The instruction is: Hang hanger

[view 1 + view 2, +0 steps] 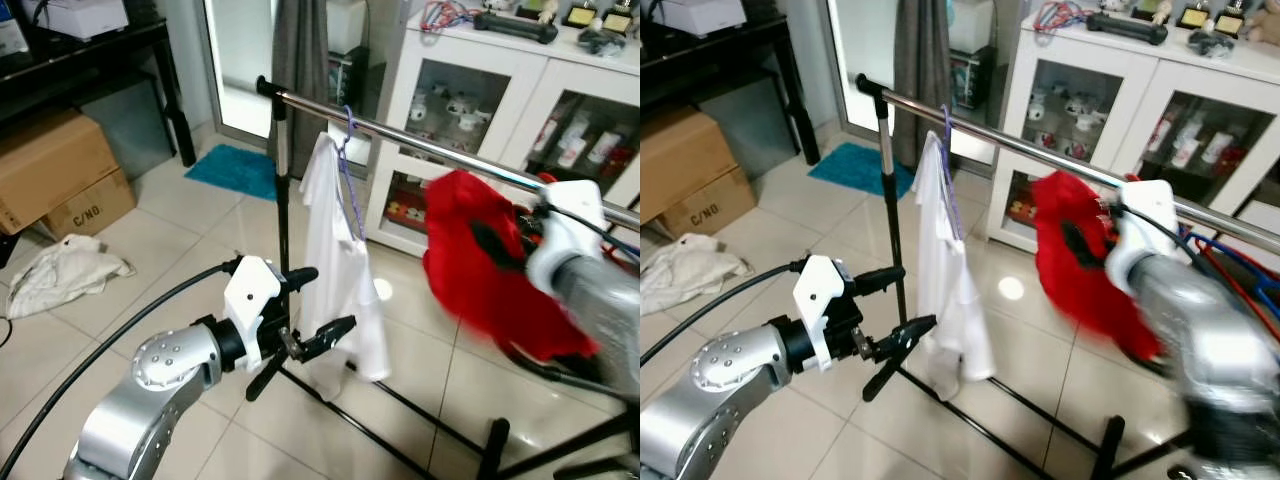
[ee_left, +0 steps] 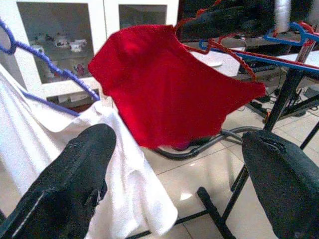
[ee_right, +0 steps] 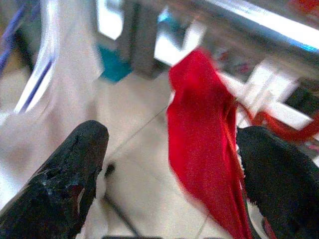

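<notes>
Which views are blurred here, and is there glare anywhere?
Right wrist view: heavy motion blur on the red garment and white shirt. Eye views: the right arm and red garment smear, while the left gripper and rail stay sharp; a light glares off the floor tile. Left wrist view: fairly sharp.

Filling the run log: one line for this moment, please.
left end effector: open, near white shirt | right end effector: open, beside red garment | chrome rail
</notes>
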`<state>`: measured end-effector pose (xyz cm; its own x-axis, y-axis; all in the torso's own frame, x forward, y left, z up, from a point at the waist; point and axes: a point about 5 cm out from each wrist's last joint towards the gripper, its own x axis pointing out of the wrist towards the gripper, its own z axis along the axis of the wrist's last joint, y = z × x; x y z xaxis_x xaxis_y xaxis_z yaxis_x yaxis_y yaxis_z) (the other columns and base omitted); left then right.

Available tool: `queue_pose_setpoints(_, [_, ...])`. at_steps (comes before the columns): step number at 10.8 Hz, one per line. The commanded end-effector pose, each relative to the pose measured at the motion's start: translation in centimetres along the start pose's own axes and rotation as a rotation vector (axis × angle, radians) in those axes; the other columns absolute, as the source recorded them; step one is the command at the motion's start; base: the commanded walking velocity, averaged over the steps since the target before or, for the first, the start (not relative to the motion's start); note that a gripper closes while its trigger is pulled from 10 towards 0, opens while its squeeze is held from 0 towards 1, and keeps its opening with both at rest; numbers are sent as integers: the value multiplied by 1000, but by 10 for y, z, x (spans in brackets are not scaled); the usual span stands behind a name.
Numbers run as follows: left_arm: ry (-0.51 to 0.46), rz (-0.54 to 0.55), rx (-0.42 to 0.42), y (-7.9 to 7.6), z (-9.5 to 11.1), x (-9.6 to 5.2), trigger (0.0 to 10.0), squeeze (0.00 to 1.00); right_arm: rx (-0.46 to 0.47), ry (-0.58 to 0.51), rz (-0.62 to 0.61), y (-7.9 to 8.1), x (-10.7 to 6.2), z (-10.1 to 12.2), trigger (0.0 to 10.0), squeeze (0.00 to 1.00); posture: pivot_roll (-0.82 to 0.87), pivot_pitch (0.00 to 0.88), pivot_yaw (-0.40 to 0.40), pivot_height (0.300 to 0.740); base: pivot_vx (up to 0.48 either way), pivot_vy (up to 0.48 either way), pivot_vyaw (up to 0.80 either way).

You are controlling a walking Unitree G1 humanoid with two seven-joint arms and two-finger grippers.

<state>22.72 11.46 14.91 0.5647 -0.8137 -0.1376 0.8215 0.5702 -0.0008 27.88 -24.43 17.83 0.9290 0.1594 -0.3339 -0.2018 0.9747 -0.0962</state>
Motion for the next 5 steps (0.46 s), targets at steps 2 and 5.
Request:
queue_pose_setpoints(2, [-8,-28,5,-2,3,2,10000,0,-12,17,78,-13,-21,0,10000,1000,60,0,-46,740,0,0,0])
queue_pose_setpoints(5, [-14,-74,7,-2,5,9,10000,0,-4,34,-78,-32,-11,1,10000,941,34,0,-16,740,0,0,0])
